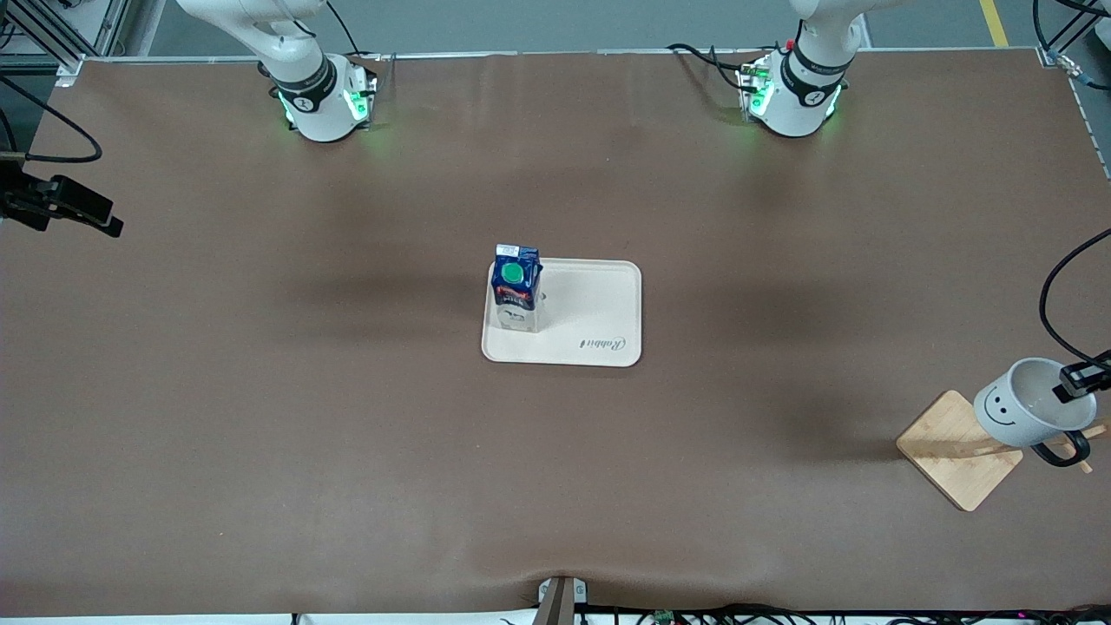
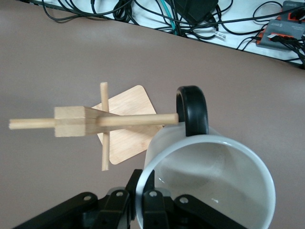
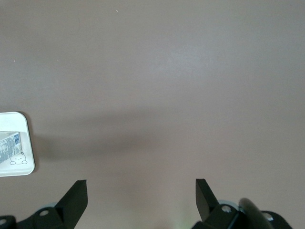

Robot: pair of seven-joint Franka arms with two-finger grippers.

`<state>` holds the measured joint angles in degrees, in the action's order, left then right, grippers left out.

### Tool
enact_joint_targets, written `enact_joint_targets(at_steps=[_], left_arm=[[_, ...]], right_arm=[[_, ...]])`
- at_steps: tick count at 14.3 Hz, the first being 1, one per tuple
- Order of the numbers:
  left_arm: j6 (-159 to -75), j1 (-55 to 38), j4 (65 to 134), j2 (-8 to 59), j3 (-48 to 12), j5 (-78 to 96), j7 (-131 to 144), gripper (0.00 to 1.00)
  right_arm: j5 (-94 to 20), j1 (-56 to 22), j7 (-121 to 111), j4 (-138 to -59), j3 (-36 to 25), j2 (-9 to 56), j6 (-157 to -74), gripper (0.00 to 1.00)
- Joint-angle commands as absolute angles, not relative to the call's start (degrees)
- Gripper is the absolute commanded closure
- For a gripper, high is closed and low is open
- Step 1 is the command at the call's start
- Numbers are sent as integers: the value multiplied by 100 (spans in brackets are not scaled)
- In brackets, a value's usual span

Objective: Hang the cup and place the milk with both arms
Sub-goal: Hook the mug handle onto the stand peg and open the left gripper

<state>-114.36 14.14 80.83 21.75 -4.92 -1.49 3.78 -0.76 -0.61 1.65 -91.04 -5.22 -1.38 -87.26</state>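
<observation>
The milk, a carton with a blue top and green cap, stands upright on the cream tray at mid table. My left gripper is shut on the rim of the white smiley cup and holds it tilted over the wooden rack. In the left wrist view the left gripper pinches the cup wall. The tip of a rack peg meets the black handle. My right gripper is open over bare table, far from the tray and the milk.
The rack stands near the left arm's end of the table, nearer the front camera than the tray. Cables lie along the table edge past the rack. My black right gripper juts in at the right arm's end.
</observation>
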Motion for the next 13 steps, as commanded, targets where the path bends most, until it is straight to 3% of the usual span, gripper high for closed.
enact_joint_targets(at_steps=[1,7,8,10,11,12,13], left_arm=[[-11391,1529,7884,2267,-536,-237,281,100],[-11391,1644,7893,2399,-536,-185,290,100],[-11391,1644,7893,2417,-536,-185,299,87],[-11391,1626,7901,2417,-545,-176,308,50],[-11391,1617,7901,2417,-545,-176,299,28],[-11391,1617,7901,2408,-545,-176,281,0],[-11382,1617,7901,2373,-571,-176,299,0]], right_arm=[[-88,62,123,-8965,-448,-70,-8666,0],[-88,26,114,-8965,-448,26,-8648,0],[-88,18,123,-8956,-440,26,-8648,0],[-79,-17,123,-8965,-439,26,-8640,0],[-88,-9,123,-8965,-439,26,-8640,0],[-88,-17,123,-8965,-439,26,-8640,0],[-88,-26,123,-8965,-431,26,-8640,0]])
